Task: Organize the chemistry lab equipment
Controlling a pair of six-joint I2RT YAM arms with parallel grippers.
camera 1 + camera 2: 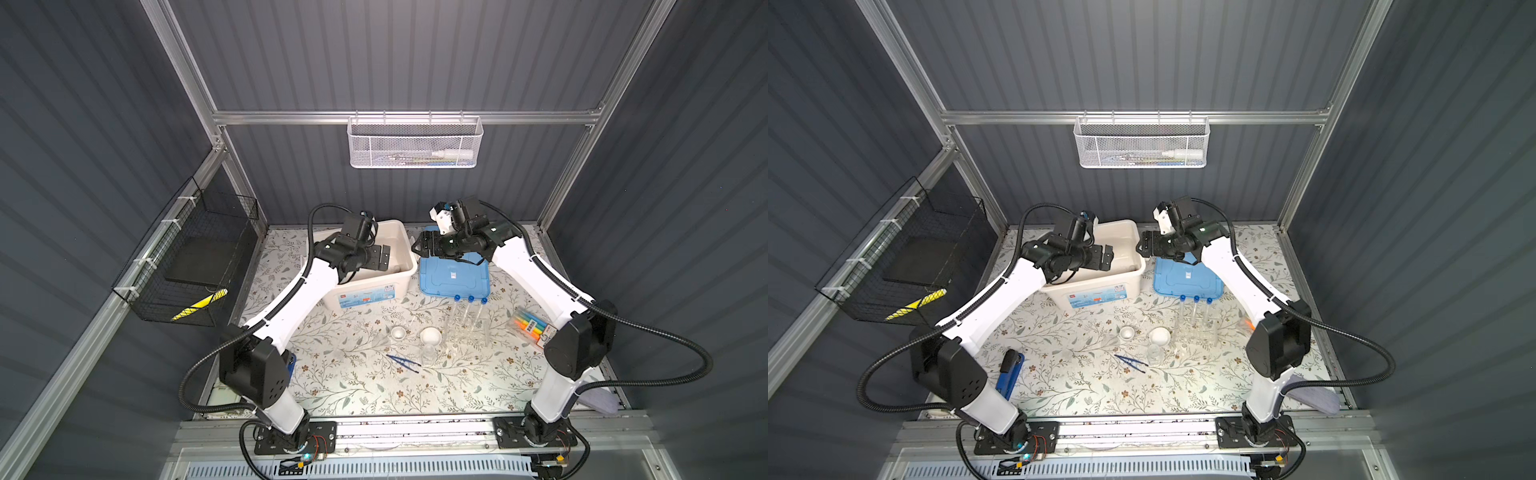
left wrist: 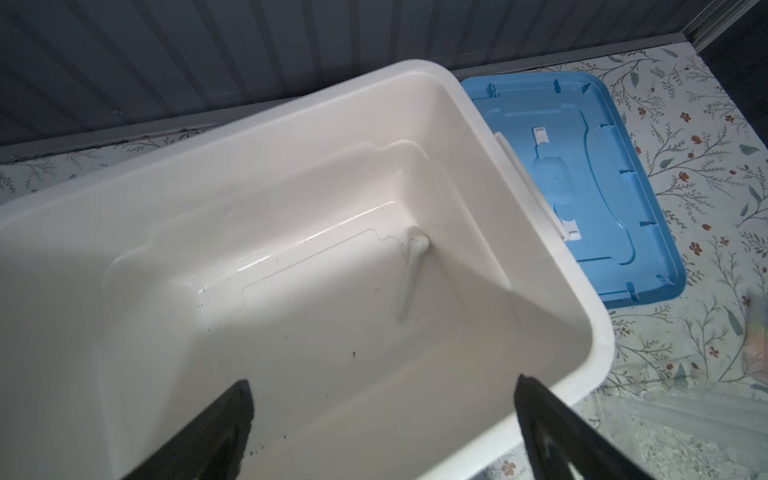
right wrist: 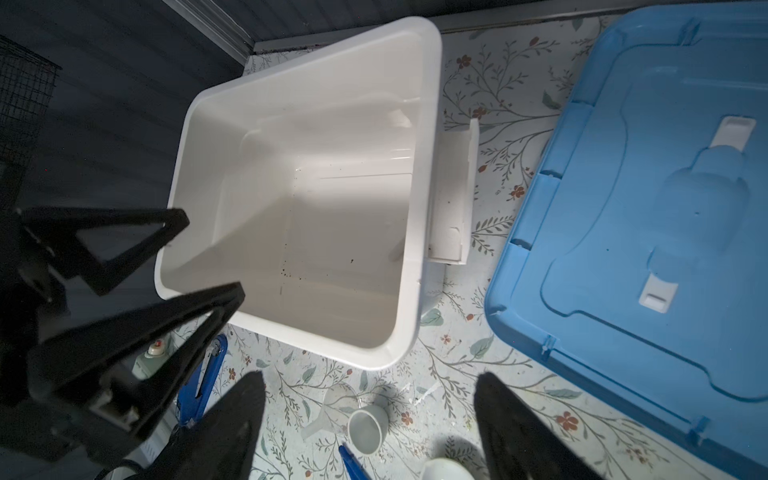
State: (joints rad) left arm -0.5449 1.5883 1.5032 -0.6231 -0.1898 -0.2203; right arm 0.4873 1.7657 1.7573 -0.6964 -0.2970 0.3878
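In both top views the white bin (image 1: 365, 291) sits at the upper left of the floral bench (image 1: 353, 386), with its lid off. The left end effector (image 1: 382, 257) hangs over the bin's open mouth. It is released, its jaws spread wide with nothing between them. In the left wrist view its two dark fingers (image 2: 232, 419) stand well apart at the bottom of the frame. The white rod (image 2: 409, 274) lies flat on the bin's floor, close to the wall that faces the lid and clear of the fingers.

Below the bin, near the centre of the frame, the smaller white dish (image 1: 398, 332) stands on the bench. The blue tweezers (image 1: 403, 360) lie flat just below it. The right end effector (image 1: 417, 246) hovers above the gap between the bin and the blue lid (image 1: 453, 276). It is likewise released, jaws parted and empty.

The lid lies flat on the bench just right of the bin. Below it stands the larger white dish (image 1: 430, 334), with the small clear flask (image 1: 428, 355) upright just beneath. Right of these, three test tubes (image 1: 470, 316) stand upright, blue caps up, in the clear rack (image 1: 465, 336) near the lid's lower edge. At the far right, the pack of highlighters (image 1: 532, 328) lies on the bench, partly hidden by the right arm
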